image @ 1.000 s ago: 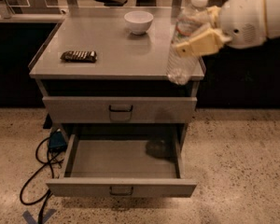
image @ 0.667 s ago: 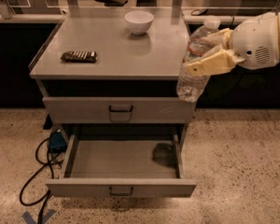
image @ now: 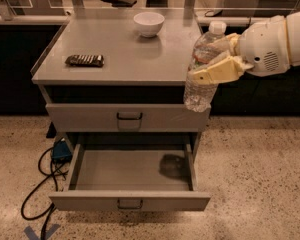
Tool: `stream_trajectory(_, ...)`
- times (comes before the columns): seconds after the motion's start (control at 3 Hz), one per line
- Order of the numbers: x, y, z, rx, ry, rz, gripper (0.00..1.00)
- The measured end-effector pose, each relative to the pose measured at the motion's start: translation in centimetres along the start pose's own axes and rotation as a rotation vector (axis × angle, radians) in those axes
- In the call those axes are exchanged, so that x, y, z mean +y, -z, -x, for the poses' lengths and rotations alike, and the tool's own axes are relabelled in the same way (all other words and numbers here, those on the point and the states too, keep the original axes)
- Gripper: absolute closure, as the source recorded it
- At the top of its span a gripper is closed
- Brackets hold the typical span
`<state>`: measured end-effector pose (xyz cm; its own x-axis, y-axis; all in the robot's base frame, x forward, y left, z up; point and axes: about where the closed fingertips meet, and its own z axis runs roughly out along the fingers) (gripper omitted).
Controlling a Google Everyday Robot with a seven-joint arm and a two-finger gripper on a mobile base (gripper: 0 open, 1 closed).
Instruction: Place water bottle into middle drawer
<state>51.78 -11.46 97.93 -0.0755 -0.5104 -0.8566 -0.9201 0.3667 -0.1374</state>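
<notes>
Gripper (image: 213, 59): one, two tan fingers (image: 217, 72), clamped across the mid-body of the water bottle (image: 199, 91), one finger above and one below the label band.

Water bottle: one. Carried in the air, touching nothing but the fingers. Nearly upright, white cap up and leaning a little to the right. It hangs by the cabinet's front right corner, and its base shows in front of the right end of the upper drawer (image: 90, 117).

Arm (image: 272, 41): one, a white rounded housing coming in from the right edge at about cabinet-top height, the fingers pointing left.

Drawers with handles: two.
- Upper drawer: shut.
- Middle drawer (image: 90, 201): pulled out, nothing inside but a dark shadow patch at the right rear. It lies below the bottle; whether the bottle is straight over the opening or just outside its right wall is hard to judge from this angle.

Cabinet top (image: 125, 54): one white bowl (image: 149, 23) at the back, one dark flat packet (image: 85, 60) at the left; the two are well apart.

Floor: one blue box (image: 61, 150) with a black cable (image: 32, 194), left of the open drawer.
</notes>
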Motion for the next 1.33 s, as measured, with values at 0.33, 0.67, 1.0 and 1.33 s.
stream_trajectory(0.33, 3.4, -1.6, 0.4, -0.050, 0.024, 0.015, 1.00)
stream_trajectory(0.67, 8.0, -4.3, -0.1, -0.141, 0.048, -0.005, 1.00)
stream_trajectory(1.0, 13.8, -10.9, -2.6, -0.151, 0.086, -0.061, 1.00)
stream_trajectory(1.33, 13.8, -10.9, -2.6, -0.150, 0.085, -0.061, 1.00)
